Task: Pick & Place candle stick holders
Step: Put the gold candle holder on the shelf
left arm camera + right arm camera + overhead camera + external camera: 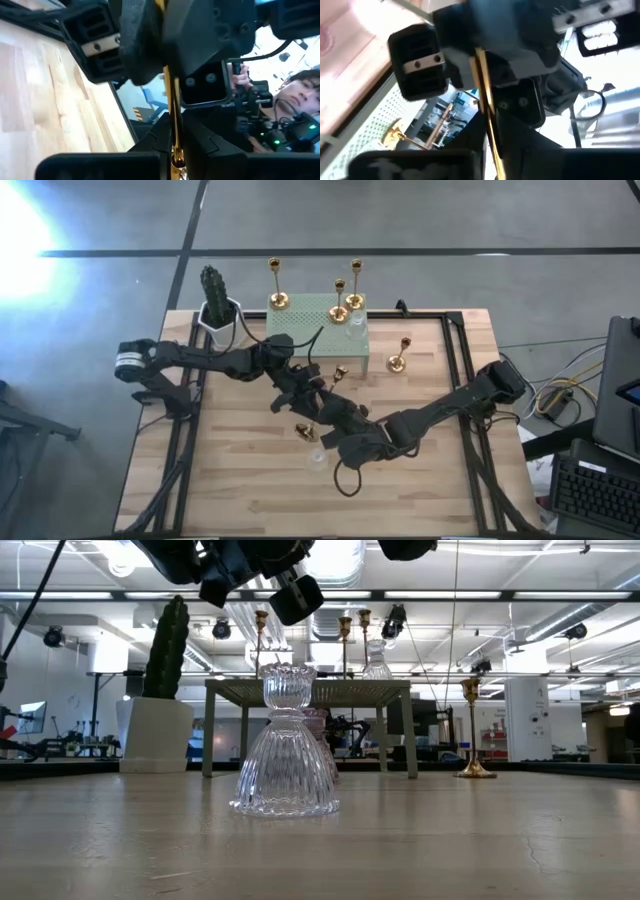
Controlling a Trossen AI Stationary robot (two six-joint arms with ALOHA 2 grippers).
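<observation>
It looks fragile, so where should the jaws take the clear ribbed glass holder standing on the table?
Take the clear glass holder at its narrow waist, between cup and flared skirt, coming down from above with the jaws level. It stands upright, the waist is its slimmest part, and the wider cup above should stop it slipping out.

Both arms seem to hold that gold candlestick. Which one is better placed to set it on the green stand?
Left, probably. The left gripper and right gripper both clasp the gold candlestick, but the right is starting to open.
</observation>
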